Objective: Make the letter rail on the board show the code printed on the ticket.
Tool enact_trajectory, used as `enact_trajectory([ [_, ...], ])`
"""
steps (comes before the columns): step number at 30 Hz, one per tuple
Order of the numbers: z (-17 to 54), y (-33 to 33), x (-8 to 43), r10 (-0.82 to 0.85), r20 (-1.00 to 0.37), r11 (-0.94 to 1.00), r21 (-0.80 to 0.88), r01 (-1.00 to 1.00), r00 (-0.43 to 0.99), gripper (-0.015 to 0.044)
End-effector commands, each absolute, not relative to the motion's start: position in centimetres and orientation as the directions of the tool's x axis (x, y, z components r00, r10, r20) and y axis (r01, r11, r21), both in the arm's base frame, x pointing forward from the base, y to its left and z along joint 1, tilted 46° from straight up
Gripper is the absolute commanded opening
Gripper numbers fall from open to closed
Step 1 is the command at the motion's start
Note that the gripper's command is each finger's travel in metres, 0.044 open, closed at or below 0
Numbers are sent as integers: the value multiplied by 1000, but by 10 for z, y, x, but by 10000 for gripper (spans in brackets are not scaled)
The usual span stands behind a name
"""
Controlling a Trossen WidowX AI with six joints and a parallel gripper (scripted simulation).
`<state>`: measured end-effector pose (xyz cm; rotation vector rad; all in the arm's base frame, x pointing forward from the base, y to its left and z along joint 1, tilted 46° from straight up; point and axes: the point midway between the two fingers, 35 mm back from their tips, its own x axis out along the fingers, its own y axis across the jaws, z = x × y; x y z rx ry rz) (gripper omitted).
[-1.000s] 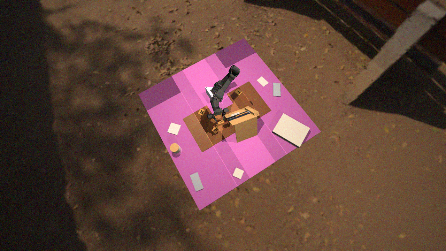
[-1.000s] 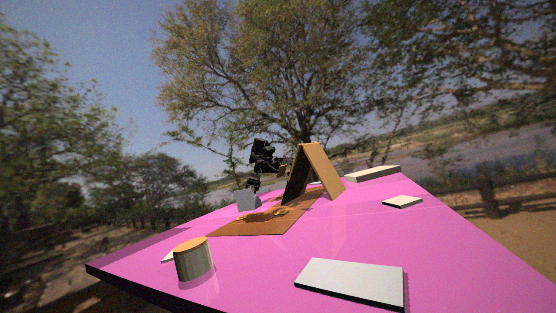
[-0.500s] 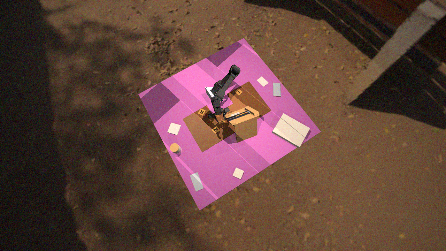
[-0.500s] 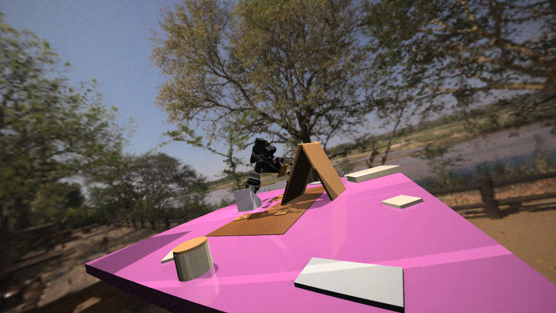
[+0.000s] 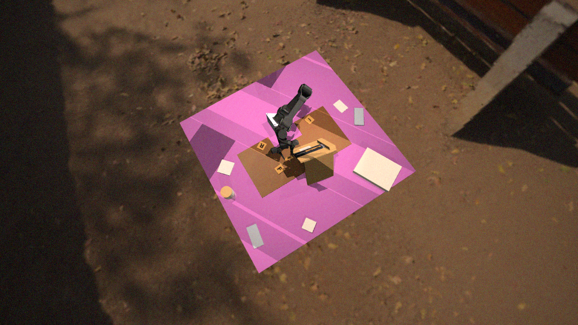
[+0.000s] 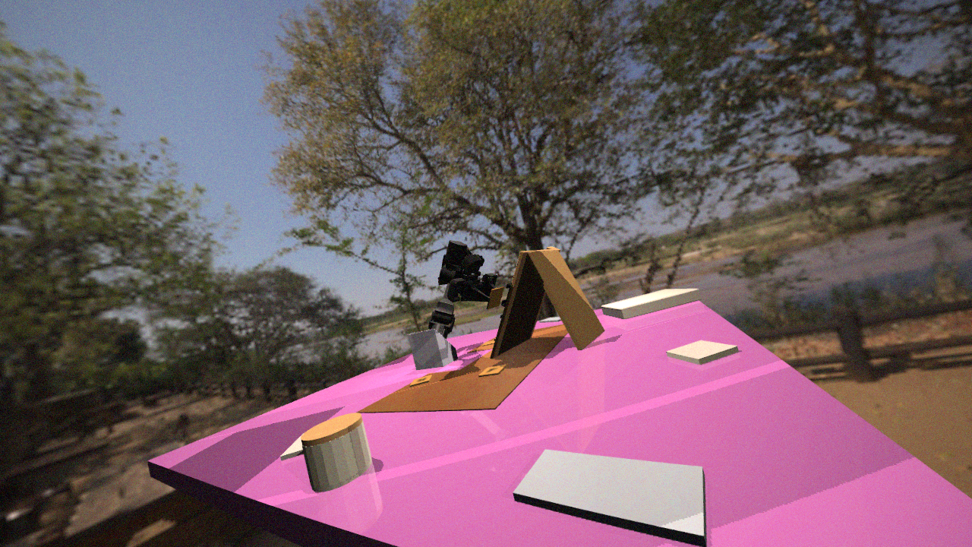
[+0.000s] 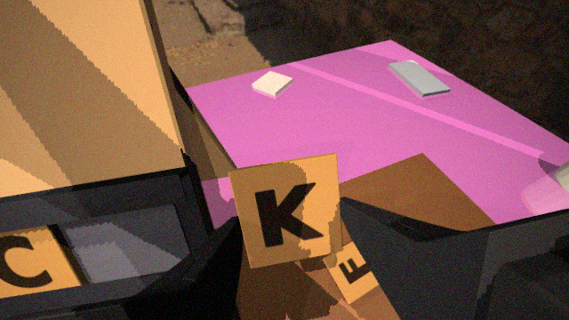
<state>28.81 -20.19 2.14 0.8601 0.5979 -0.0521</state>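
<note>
My gripper (image 5: pixel 287 155) (image 7: pixel 290 214) is shut on the K tile (image 6: pixel 497 298) (image 7: pixel 286 211), holding it upright and raised, letter toward the wrist camera. The tile is just right of the open end of the dark rail (image 7: pixel 111 192) on the tan board (image 7: pixel 80 102) (image 6: pixel 570 299), with a small gap between them in the wrist view. A C tile (image 7: pixel 27 262) sits in the rail, with bare rail to its right; anything further left is out of the wrist view. The F tile (image 5: pixel 279 168) (image 7: pixel 351 273) and R tile (image 5: pixel 262 145) lie loose. The ticket's print cannot be read.
Another loose tile (image 5: pixel 309 119), its letter unclear, lies at the far end of the brown mat (image 5: pixel 258 179). A round tan-topped container (image 5: pixel 226 192) (image 6: pixel 337 456), a thick cream block (image 5: pixel 377 168), flat cream squares and grey slabs (image 5: pixel 254 235) (image 6: pixel 611 493) stand around the pink counter.
</note>
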Motion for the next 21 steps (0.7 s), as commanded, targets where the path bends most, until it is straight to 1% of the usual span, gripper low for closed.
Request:
enact_trajectory([
  [1, 24, -201, 289, 187, -515, 664, 694, 279, 836, 0],
  [21, 31, -194, 292, 187, -515, 663, 695, 279, 837, 0],
])
